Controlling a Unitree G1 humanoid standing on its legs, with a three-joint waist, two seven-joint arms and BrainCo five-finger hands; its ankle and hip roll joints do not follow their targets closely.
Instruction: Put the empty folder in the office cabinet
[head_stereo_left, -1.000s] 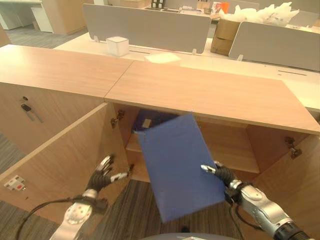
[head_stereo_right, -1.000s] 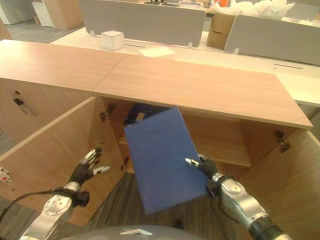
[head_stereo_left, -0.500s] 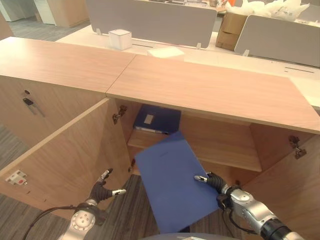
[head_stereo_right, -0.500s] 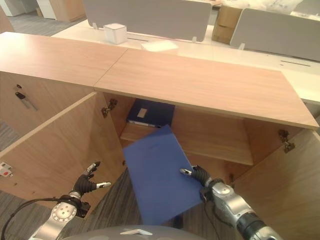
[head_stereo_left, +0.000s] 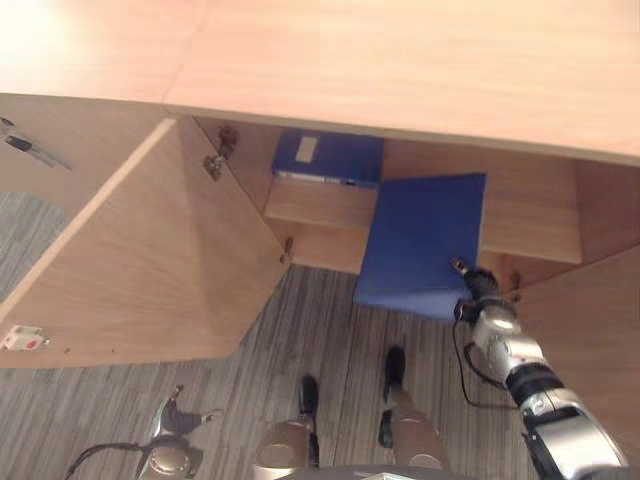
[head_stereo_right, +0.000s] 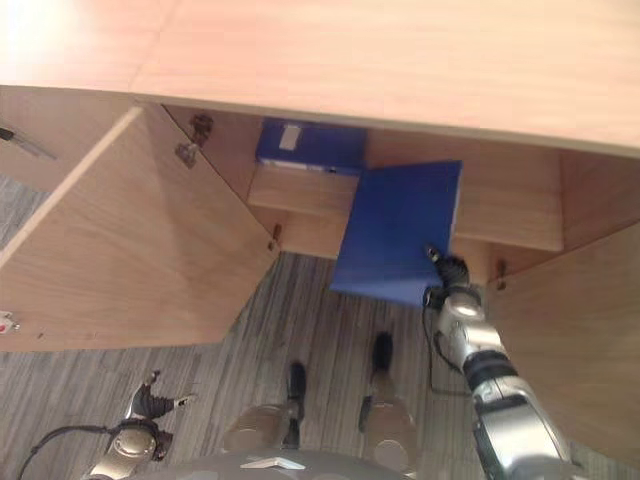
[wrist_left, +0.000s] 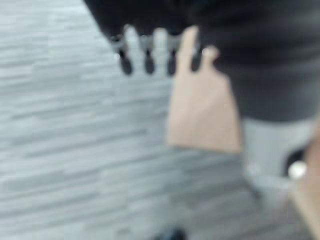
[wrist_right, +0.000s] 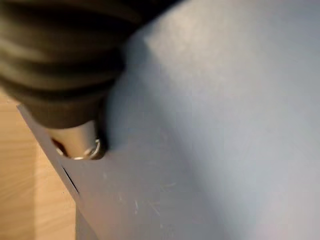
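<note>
A plain blue folder (head_stereo_left: 425, 245) hangs tilted in front of the open wooden cabinet (head_stereo_left: 400, 70), its far edge up against the inner shelf (head_stereo_left: 318, 205). My right hand (head_stereo_left: 470, 290) is shut on the folder's near right corner, thumb on its upper face; the right wrist view has the thumb (wrist_right: 80, 142) pressed on the blue cover (wrist_right: 225, 125). My left hand (head_stereo_left: 178, 412) hangs low over the carpet at the lower left, fingers (wrist_left: 150, 50) straight and holding nothing.
A second blue folder (head_stereo_left: 330, 158) with a white label lies on the shelf, left of the held one. The cabinet's left door (head_stereo_left: 150, 260) and right door (head_stereo_left: 590, 340) stand wide open. A key (head_stereo_left: 25, 148) sticks out of the neighbouring cabinet.
The view has tipped down toward the floor. My right hand has carried the folder forward and rightward up to the cabinet opening. My left hand has dropped lower.
</note>
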